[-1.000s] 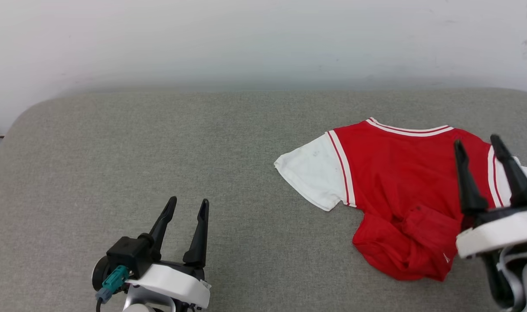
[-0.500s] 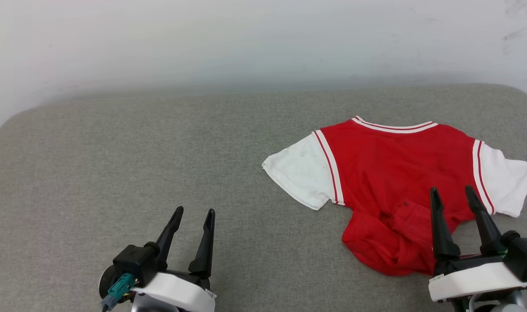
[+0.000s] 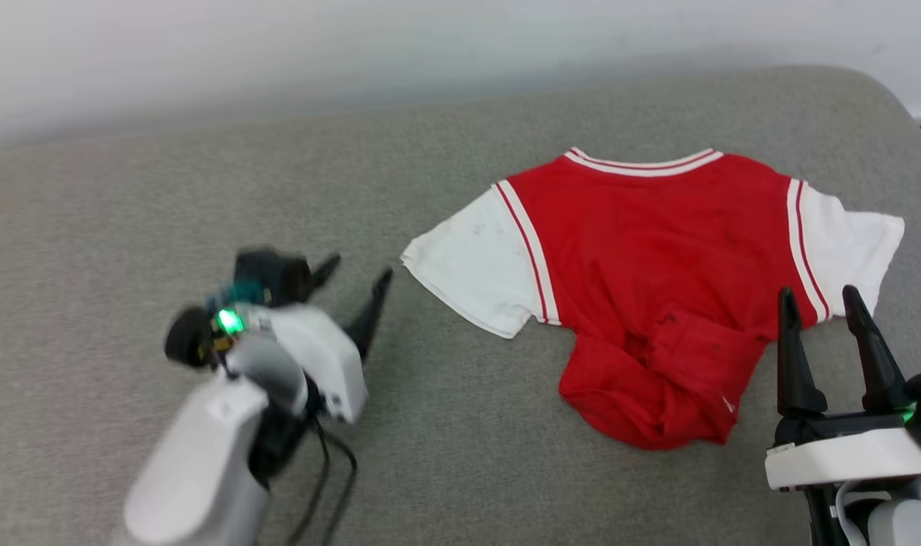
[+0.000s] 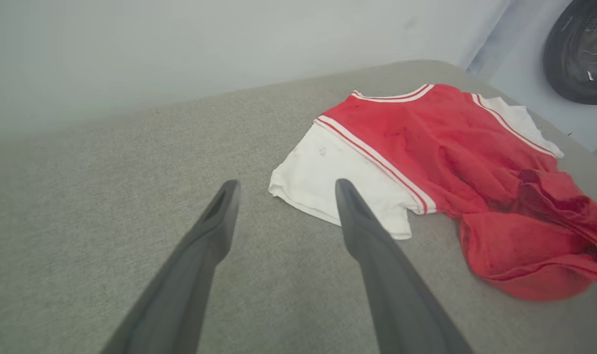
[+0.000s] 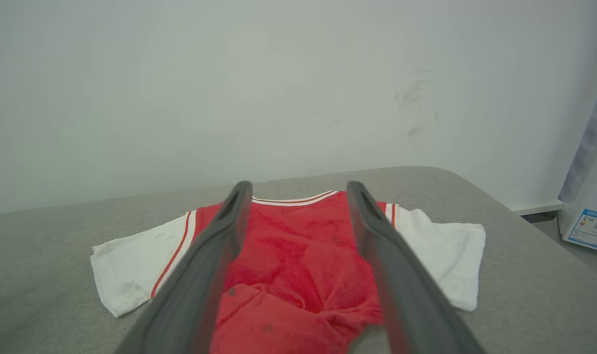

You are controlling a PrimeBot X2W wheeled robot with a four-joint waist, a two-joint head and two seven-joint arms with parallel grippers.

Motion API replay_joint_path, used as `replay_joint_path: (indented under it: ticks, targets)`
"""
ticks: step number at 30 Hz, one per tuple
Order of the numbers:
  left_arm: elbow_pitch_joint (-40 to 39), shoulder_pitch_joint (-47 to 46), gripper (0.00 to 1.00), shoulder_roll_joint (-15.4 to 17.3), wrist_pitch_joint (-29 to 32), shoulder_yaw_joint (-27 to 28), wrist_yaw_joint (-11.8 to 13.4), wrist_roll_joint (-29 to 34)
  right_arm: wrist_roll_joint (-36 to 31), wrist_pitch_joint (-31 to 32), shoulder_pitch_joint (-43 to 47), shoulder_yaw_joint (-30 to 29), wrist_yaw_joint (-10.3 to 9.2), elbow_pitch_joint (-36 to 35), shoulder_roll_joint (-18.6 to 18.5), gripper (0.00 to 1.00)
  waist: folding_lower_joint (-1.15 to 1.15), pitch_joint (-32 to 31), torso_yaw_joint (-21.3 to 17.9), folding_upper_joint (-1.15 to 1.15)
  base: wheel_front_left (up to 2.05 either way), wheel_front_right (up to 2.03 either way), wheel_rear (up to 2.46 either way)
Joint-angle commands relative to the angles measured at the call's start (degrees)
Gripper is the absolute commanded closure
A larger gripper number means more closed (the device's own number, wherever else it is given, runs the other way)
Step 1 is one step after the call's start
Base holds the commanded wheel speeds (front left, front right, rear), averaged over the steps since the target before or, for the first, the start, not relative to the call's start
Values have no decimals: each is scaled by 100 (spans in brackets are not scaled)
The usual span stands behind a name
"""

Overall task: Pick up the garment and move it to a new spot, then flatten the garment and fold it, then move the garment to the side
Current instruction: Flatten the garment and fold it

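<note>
The garment (image 3: pixel 642 243) lies on the grey cushion, a red tee with white sleeves and striped trim. Its collar points to the wall and its lower hem is bunched into folds near me. No lettering shows on the upper face. My left gripper (image 3: pixel 358 273) stands open just left of the white left sleeve, apart from it. In the left wrist view the garment (image 4: pixel 426 147) lies ahead and right of the open left gripper (image 4: pixel 284 183). My right gripper (image 3: pixel 820 296) is open near the right sleeve and hem, holding nothing. The right wrist view looks over the garment (image 5: pixel 298 246) between the right gripper (image 5: pixel 298 186) fingers.
The grey cushion (image 3: pixel 164 189) has a wide bare stretch to the left. A pale wall (image 3: pixel 278 45) runs behind it. The cushion's right edge rounds off by a white box (image 5: pixel 590 221) on the floor. A dark round object (image 4: pixel 581 49) shows beyond the edge.
My left arm has swung right toward the white sleeve. The head camera has tilted and shifted, so the whole scene sits higher. The right gripper stays near the hem.
</note>
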Motion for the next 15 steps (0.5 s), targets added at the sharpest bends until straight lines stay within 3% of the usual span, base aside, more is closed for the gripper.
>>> replay_joint_path:
  ticks: [1, 9, 15]
  targets:
    - [7, -131, 0, 19, 48, -14, 4, -40, 12, -40, -84, 4, -4, 13, 33, 0, 0, 178, -175, 0, 0, 0, 0]
    - [639, -1760, 0, 525, 2350, -511, 4, -639, 238, -95, -277, 141, -4, 174, 39, 0, 0, 662, -612, 0, 0, 0, 0]
    - [1152, -2396, 0, 756, 3251, -704, 4, -840, 417, -102, -404, 259, -4, 162, 40, 0, 0, 930, -883, 0, 0, 0, 0]
